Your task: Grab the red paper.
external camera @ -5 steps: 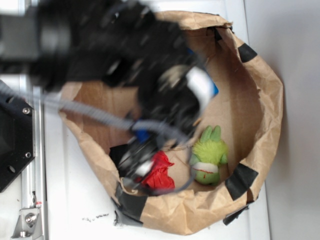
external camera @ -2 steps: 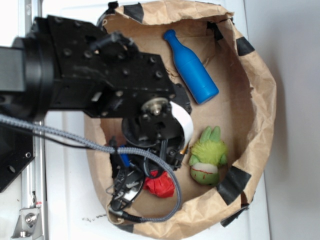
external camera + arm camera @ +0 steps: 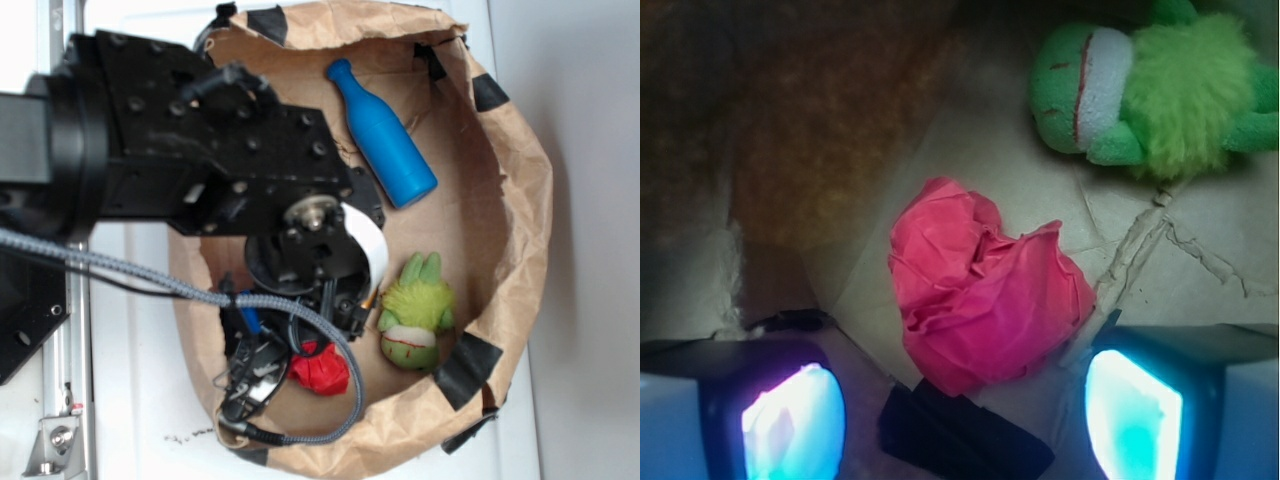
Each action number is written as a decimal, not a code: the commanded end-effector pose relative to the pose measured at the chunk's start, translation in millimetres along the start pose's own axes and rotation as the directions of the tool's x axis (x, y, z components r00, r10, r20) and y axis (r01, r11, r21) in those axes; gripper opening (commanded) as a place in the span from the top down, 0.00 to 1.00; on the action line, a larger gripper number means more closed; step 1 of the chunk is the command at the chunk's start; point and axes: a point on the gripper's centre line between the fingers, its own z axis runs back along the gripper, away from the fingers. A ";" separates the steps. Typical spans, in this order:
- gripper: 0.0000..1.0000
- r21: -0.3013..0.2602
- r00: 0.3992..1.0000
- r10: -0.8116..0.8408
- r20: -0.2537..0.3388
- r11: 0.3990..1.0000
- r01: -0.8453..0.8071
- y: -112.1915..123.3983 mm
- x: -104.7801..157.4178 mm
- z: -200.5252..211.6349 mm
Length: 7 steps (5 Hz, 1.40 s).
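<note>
The red paper (image 3: 980,295) is a crumpled bright red wad lying on the floor of the brown paper bag (image 3: 520,180). In the exterior view the red paper (image 3: 322,372) shows partly under the arm, at the bag's lower left. My gripper (image 3: 965,420) is open, its two glowing blue pads (image 3: 1135,415) wide apart, one on each side of the wad's near end and just above it. The jaws hold nothing. In the exterior view the gripper (image 3: 270,365) sits low inside the bag.
A fuzzy green plush toy (image 3: 412,315) lies right of the paper, also in the wrist view (image 3: 1150,85). A blue bottle (image 3: 385,140) lies at the bag's top. A black tape strip (image 3: 960,440) lies below the wad. The bag's walls stand all round.
The arm swung from over the bag's upper middle down to the left, uncovering the blue bottle. Over the last half second nothing has visibly moved.
</note>
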 end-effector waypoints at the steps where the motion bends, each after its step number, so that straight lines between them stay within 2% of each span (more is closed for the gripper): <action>1: 0.00 0.007 0.999 -0.038 0.025 0.999 0.038 -14.5 9.4 4.4; 2: 0.00 0.012 0.999 -0.042 0.020 0.999 0.041 5.6 24.6 -20.0; 3: 0.00 -0.010 0.999 -0.051 -0.008 0.999 0.051 4.6 23.9 -44.3; 4: 0.00 -0.036 0.996 -0.079 -0.035 0.996 0.078 -26.5 3.2 -67.4; 5: 0.00 -0.056 0.994 -0.104 -0.045 0.993 0.102 -47.2 -12.6 -70.7; 7: 0.00 -0.054 0.995 -0.095 -0.006 0.994 0.095 -3.1 19.2 -23.2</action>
